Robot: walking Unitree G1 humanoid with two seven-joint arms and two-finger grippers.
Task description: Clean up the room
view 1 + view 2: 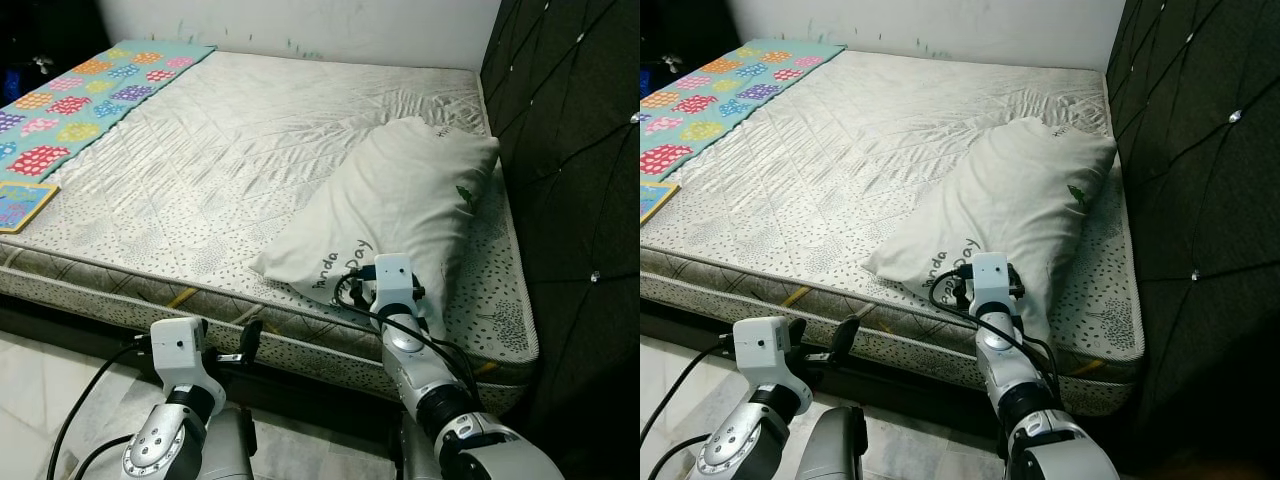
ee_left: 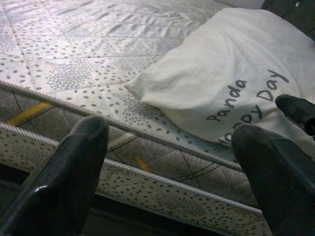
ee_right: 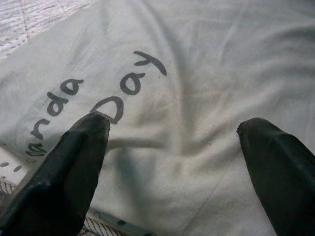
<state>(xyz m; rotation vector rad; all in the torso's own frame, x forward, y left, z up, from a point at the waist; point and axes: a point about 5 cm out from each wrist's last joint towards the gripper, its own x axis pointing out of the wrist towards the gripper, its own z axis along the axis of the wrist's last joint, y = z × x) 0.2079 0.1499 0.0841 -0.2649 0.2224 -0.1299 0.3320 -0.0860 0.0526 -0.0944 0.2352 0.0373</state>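
A white pillow [image 1: 400, 195] printed with "Panda Happy Day" lies slanted on the right side of the mattress [image 1: 230, 150], close to the headboard. My right gripper [image 3: 173, 120] is open over the pillow's near end, one finger [image 3: 81, 152] beside the lettering and the other [image 3: 278, 162] over plain fabric. Nothing is between them. My left gripper [image 2: 170, 127] is open too, held low in front of the mattress's near edge, left of the pillow's corner. It touches nothing.
A dark tufted headboard [image 1: 570, 150] runs along the bed's right side. A colourful patterned blanket [image 1: 80, 100] covers the far left of the mattress, with a flat colourful book [image 1: 20, 205] near its left edge. White floor tiles [image 1: 40, 380] lie below the bed.
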